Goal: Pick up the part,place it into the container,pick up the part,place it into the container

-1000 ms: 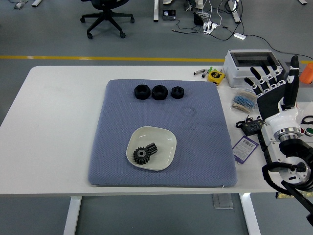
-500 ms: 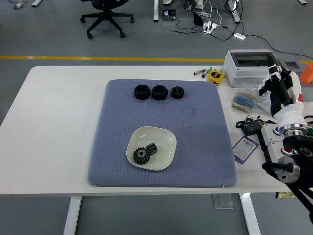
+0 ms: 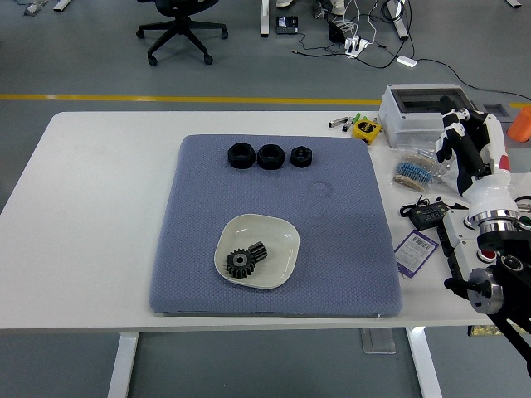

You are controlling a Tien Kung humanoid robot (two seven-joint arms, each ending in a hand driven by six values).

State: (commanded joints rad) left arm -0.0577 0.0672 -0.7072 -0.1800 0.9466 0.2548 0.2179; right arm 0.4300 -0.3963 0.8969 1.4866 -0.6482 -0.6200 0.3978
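Observation:
Three black nut-like parts lie in a row at the far edge of the blue-grey mat (image 3: 332,249): left (image 3: 240,155), middle (image 3: 270,156), right (image 3: 301,156). A white dish (image 3: 280,240) sits on the mat's near half and holds a black gear (image 3: 244,260). My right hand (image 3: 465,141) is raised over the table's right side, off the mat, seen edge-on with fingers curled and holding nothing. It is far from the parts and the dish. My left arm is out of view.
A grey box (image 3: 423,112) stands at the back right with a yellow tape measure (image 3: 365,128) beside it. A bag of small components (image 3: 412,172), a black adapter (image 3: 425,214) and a barcode card (image 3: 415,249) lie right of the mat. An orange object (image 3: 521,123) is at the right edge.
My right hand has turned from palm-on with fingers spread to edge-on and moved slightly back and right. The parts, gear and dish have not moved.

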